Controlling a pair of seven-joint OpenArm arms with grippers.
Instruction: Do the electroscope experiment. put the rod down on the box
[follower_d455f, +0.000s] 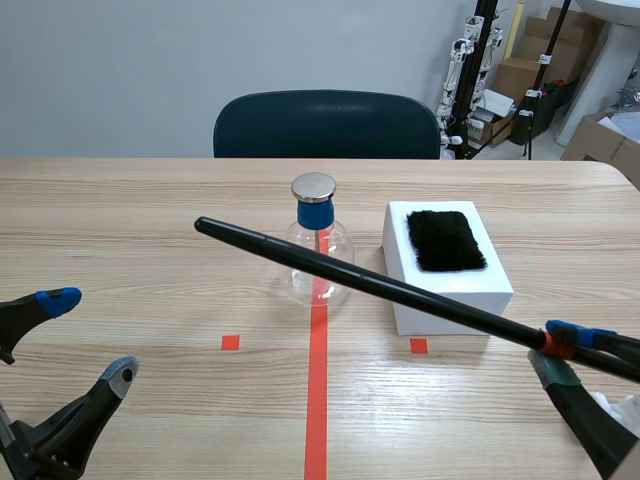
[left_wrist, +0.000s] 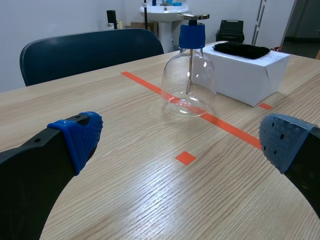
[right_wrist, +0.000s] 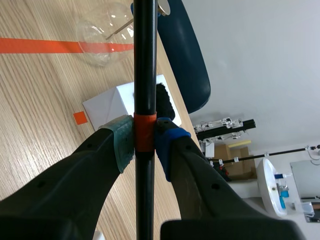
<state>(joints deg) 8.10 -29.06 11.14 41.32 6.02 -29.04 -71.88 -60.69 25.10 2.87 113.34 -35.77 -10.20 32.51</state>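
A long black rod (follower_d455f: 350, 278) with an orange band slants across the table, its far tip left of the flask. My right gripper (follower_d455f: 557, 352) is shut on the rod (right_wrist: 145, 75) at the orange band, at the front right. The glass electroscope flask (follower_d455f: 319, 250) with a blue collar and metal cap stands at the table's middle. Right of it sits the white box (follower_d455f: 455, 295) with a black fur pad (follower_d455f: 445, 240) on top. My left gripper (follower_d455f: 88, 335) stands open at the front left; flask (left_wrist: 190, 80) and box (left_wrist: 247, 75) lie ahead of it.
A dark blue chair (follower_d455f: 325, 125) stands behind the table's far edge. Cardboard boxes (follower_d455f: 600, 140) and stands fill the back right of the room. An orange-red tape line (follower_d455f: 317, 390) runs down the table's middle.
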